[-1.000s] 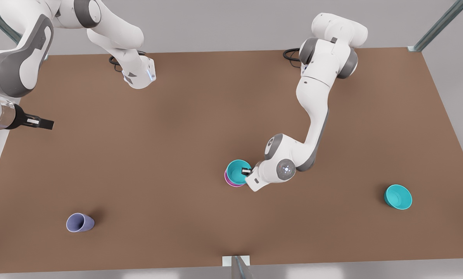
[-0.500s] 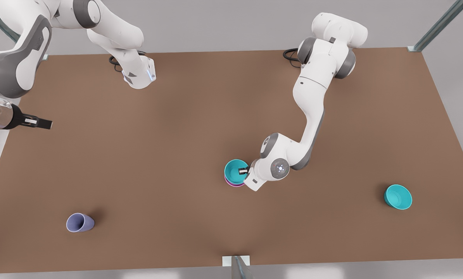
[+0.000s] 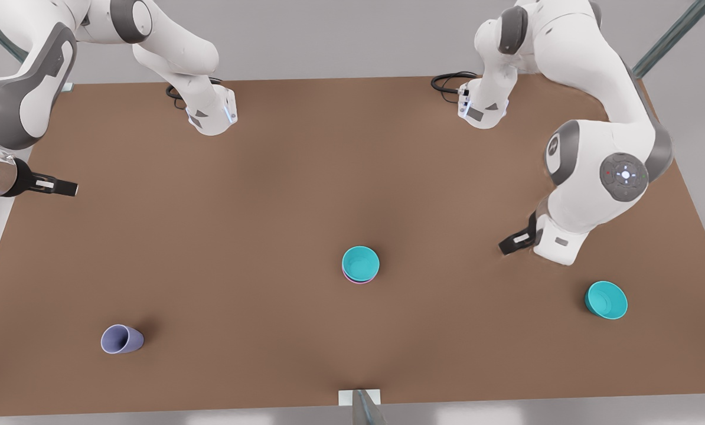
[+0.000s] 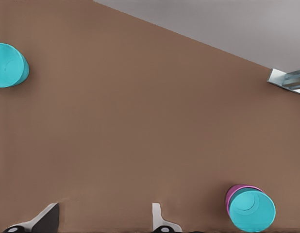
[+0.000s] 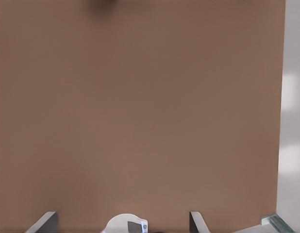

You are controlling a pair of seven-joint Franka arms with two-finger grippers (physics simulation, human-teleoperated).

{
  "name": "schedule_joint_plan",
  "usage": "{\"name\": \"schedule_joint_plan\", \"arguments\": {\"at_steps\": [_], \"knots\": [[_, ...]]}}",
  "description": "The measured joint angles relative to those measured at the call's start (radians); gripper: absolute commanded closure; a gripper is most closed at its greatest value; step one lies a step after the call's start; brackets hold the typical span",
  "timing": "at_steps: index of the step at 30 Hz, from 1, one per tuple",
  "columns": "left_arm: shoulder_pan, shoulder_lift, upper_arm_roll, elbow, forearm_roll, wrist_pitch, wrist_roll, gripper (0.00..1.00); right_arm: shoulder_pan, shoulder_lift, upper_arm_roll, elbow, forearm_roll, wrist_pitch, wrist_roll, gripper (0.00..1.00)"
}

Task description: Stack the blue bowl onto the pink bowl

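The blue bowl [image 3: 361,263] sits nested inside the pink bowl [image 3: 352,280] near the table's middle, and just a thin pink rim shows beneath it. In the left wrist view the blue bowl [image 4: 252,209] rests in the pink bowl [image 4: 233,195] too. My left gripper [image 3: 515,241] hovers open and holds nothing, well off toward the front view's right of the stack; its fingertips [image 4: 157,213] stand wide apart. My right gripper [image 3: 57,188] waits open at the front view's far left edge, over bare table, fingertips [image 5: 196,219] spread.
A second turquoise bowl [image 3: 606,300] stands toward the front view's right, close below the left gripper, also seen as the lone bowl [image 4: 9,65]. A lavender cup [image 3: 122,339] stands at the lower left. A metal post [image 3: 364,404] marks the near table edge.
The left gripper let go of the blue bowl, which now rests in the pink bowl, and the arm pulled back up and far toward the front view's right. The right arm stayed put.
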Motion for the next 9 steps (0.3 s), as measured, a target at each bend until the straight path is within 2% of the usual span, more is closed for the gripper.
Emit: {"name": "schedule_joint_plan", "arguments": {"at_steps": [2,3,5,9], "knots": [[0.178,-0.151,-0.233,-0.086,0.078,-0.060,0.046,0.00,0.000,0.000,0.000,0.000,0.000,0.000,-0.001,0.00],[0.229,-0.196,-0.284,-0.102,0.104,-0.085,0.067,0.00,0.000,0.000,0.000,0.000,0.002,0.000,-0.002,0.00],[0.267,-0.230,-0.324,-0.112,0.140,-0.127,0.106,0.00,0.002,0.000,0.001,0.002,0.007,0.001,-0.013,0.00],[0.273,-0.239,-0.338,-0.114,0.171,-0.179,0.172,0.00,0.002,-0.001,0.002,0.020,0.009,0.008,-0.043,0.00]]}}
